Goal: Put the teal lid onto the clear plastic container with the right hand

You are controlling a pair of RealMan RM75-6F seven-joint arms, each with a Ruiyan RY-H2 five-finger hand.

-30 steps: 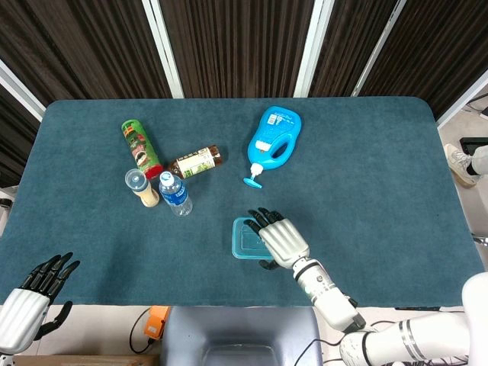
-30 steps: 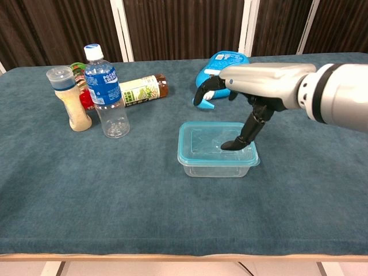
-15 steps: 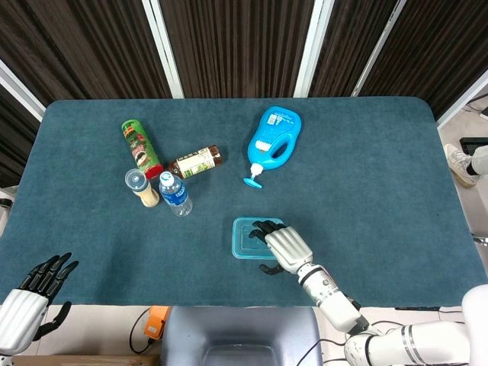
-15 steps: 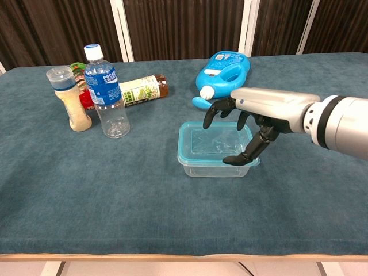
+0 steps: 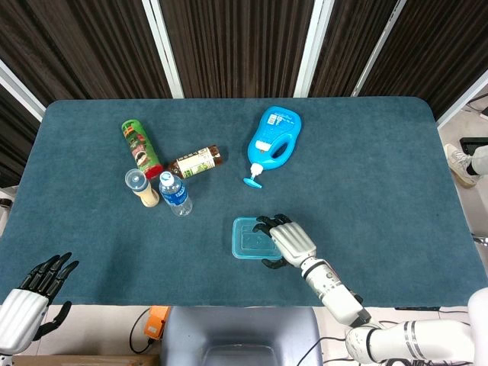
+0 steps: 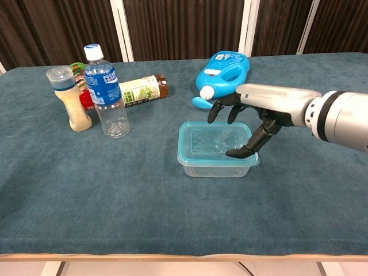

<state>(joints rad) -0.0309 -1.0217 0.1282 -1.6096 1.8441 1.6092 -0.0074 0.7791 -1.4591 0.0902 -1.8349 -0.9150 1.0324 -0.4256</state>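
Note:
The clear plastic container point(image 6: 214, 165) stands near the table's front middle, and the teal lid point(image 6: 207, 141) lies flat on top of it. In the head view the lid point(image 5: 248, 239) is a teal rectangle. My right hand point(image 6: 256, 111) hovers over the lid's right end with fingers spread and nothing held; its thumb tip is close to the lid's front right corner, and I cannot tell whether it touches. The same right hand point(image 5: 290, 240) covers the lid's right edge from above. My left hand point(image 5: 34, 293) hangs beyond the table's front left corner, fingers apart and empty.
A blue detergent jug point(image 6: 224, 69) lies behind the container. To the left stand a water bottle point(image 6: 106, 92) and a spice shaker point(image 6: 69, 99), with a green can point(image 5: 141, 147) and a brown bottle point(image 6: 141, 89) lying behind them.
My right hand has come down a little and still hovers at the lid's right end. The lid and container have not moved.

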